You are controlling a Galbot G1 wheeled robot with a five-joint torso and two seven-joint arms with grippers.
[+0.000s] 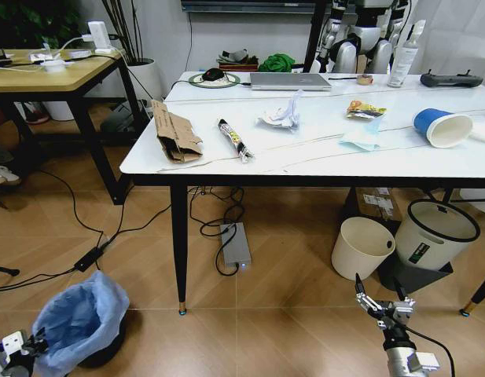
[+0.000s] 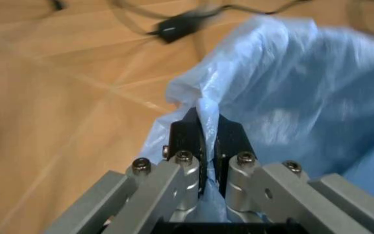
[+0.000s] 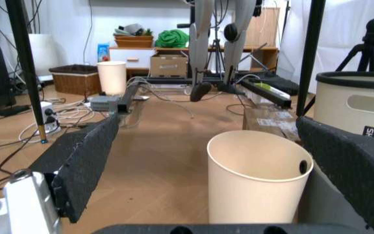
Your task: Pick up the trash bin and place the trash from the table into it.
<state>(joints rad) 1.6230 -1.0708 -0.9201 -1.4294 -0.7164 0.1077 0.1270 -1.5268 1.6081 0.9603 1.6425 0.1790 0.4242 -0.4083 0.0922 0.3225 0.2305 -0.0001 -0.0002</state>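
The trash bin [image 1: 78, 320] stands on the floor at the lower left, its light-blue bag [image 2: 291, 92] puffing over the rim. My left gripper [image 1: 20, 349] [image 2: 206, 129] is shut on the bag's rim edge. On the white table [image 1: 321, 161] lie torn cardboard [image 1: 175, 132], a dark rolled wrapper [image 1: 234, 139], crumpled paper [image 1: 283, 114], a yellow snack wrapper [image 1: 364, 110], a clear packet [image 1: 361, 140] and a blue paper cup [image 1: 442, 127]. My right gripper [image 1: 380, 297] [image 3: 206, 126] hangs open low at the right, holding nothing.
A cream bucket-shaped bin [image 1: 361, 247] [image 3: 258, 180] and a white-and-grey round bin [image 1: 432, 234] [image 3: 356, 105] stand under the table's right end. A power strip [image 1: 235, 245] and cables lie on the floor. A wooden desk [image 1: 45, 75] stands at the left, a laptop [image 1: 291, 80] on the far table.
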